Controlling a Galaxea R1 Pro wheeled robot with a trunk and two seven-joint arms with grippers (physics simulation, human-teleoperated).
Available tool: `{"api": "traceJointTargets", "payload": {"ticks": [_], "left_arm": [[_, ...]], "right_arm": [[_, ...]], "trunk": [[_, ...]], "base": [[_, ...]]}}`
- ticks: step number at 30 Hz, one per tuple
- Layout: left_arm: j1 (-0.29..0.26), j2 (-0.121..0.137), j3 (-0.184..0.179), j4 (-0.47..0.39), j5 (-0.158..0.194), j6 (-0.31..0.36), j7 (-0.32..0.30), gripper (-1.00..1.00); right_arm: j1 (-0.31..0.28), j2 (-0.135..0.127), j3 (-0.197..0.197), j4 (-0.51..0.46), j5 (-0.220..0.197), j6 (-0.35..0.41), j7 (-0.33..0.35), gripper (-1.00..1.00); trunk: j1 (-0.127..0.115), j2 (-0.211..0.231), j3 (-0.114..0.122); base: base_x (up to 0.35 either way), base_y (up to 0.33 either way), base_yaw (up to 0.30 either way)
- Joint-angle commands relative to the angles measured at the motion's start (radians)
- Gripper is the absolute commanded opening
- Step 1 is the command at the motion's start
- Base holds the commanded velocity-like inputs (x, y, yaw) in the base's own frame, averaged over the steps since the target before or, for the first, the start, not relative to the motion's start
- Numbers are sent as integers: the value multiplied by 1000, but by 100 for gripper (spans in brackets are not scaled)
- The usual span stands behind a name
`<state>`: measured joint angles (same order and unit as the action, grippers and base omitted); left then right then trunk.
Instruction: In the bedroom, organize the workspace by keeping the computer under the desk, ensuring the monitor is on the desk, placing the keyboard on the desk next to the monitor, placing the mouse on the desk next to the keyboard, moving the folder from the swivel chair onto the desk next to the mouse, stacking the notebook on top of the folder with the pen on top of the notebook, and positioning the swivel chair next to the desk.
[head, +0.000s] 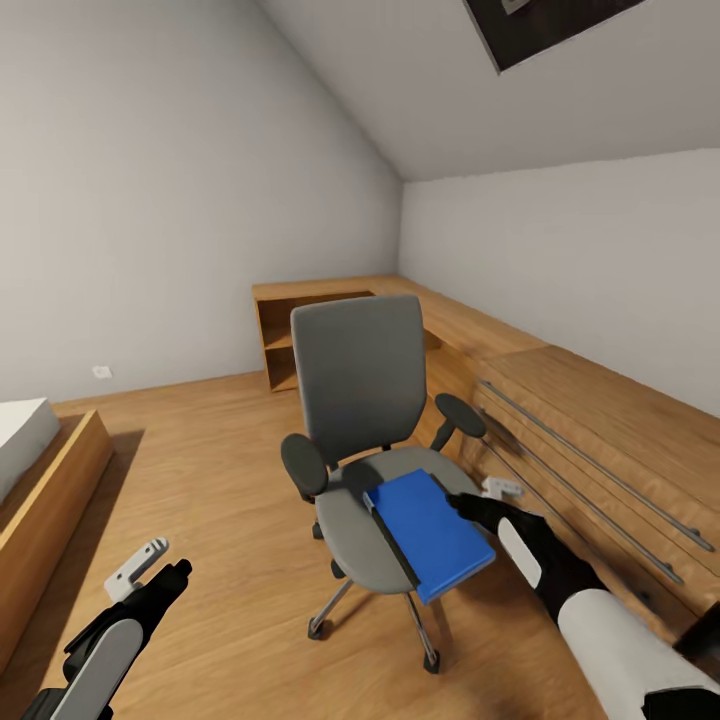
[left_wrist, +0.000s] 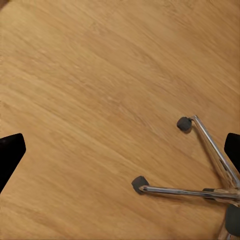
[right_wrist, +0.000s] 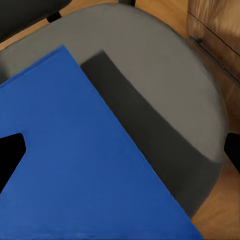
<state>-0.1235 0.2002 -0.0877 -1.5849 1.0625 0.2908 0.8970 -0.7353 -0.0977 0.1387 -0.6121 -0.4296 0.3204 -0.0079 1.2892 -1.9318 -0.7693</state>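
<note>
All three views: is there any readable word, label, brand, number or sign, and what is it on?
None can be read.
The folder has a plain blue cover with no print.
The swivel chair carries no label.
The framed dark skylight on the sloped ceiling is cut off and too blurred to read.
</note>
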Motion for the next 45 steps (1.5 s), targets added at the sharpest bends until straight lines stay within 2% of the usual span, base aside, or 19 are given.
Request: {"api": "traceJointTargets", "payload": {"ticks": [1, 2, 5, 8, 10, 13, 14, 17, 20, 23, 32, 33, 35, 38, 39, 40, 44, 45], "left_arm": [[-1, 1, -1, -1, 3, 4, 7, 100], [-1, 1, -1, -1, 3, 4, 7, 100], [-1, 1, -1, -1, 4, 4, 7, 100], [-1, 1, -1, -1, 4, 4, 7, 100], [-1, 1, -1, -1, 3, 4, 7, 100], [-1, 1, -1, -1, 3, 5, 7, 100], [-1, 1, -3, -1, 4, 5, 7, 100], [-1, 1, -3, -1, 4, 5, 6, 100], [-1, -1, -4, 0, -58, 5, 1, 100], [-1, -4, -4, 0, -87, 5, -2, 100], [-1, -5, -4, -1, -98, 5, -3, 100], [-1, -6, -1, -6, -98, 1, 0, 100], [-1, -6, -1, -6, -99, 1, 1, 100], [-1, -6, 0, -6, -98, 1, 1, 100], [-1, -6, 1, -6, -98, 1, 1, 100], [-1, -5, 1, -6, -98, 1, 2, 100], [-1, -5, 1, -5, -97, 1, 2, 100], [-1, -5, 1, -5, -96, 1, 2, 100]], "right_arm": [[29, -3, 3, -65, -3, 29, -2, 100], [45, -4, 3, -98, -4, 42, -2, 100], [150, -6, -2, -306, -4, 121, -5, 100], [244, -6, -25, -481, -4, 175, -7, 100], [272, -4, -34, -527, -13, 195, -6, 100], [283, -4, -37, -543, -83, 203, -7, 100], [287, -13, -40, -549, -202, 207, -7, 100], [288, -18, -40, -546, -219, 207, -7, 100], [289, -18, -39, -542, -224, 206, -7, 100], [289, -19, -39, -542, -224, 206, -7, 100], [289, -23, -40, -543, -224, 200, -7, 100], [289, -33, -57, -536, -228, 203, -6, 100], [289, -33, -99, -524, -240, 206, -5, 100], [289, -36, -159, -499, -285, 214, -2, 100], [289, -39, -185, -492, -312, 225, -1, 100], [289, -52, -215, -486, -362, 249, 1, 100], [289, -87, -241, -480, -467, 278, 2, 100], [290, -90, -242, -480, -477, 279, 2, 100]], "trunk": [[0, 0, -1], [0, 0, -1], [0, 0, -1], [0, 0, -1], [0, 0, -1], [0, 0, -1], [0, 0, -1], [0, 0, -1], [0, 0, -2], [0, 0, -4], [0, 0, -5], [4, -7, -8], [11, -21, -15], [23, -42, -24], [27, -49, -27], [31, -56, -30], [46, -84, -43], [50, -91, -46]], "base": [[0, 0, 0], [0, 0, 0], [0, 0, 0], [0, 0, 0], [0, 0, 0], [0, 0, 0], [0, 0, 0], [0, 13, 0], [-74, 300, -170], [-19, 320, -148], [-3, 314, -21], [0, 14, -228], [0, 6, -254], [0, 2, -267], [0, 1, -270], [0, 0, -271], [0, 0, -272], [0, 0, -273]]}}
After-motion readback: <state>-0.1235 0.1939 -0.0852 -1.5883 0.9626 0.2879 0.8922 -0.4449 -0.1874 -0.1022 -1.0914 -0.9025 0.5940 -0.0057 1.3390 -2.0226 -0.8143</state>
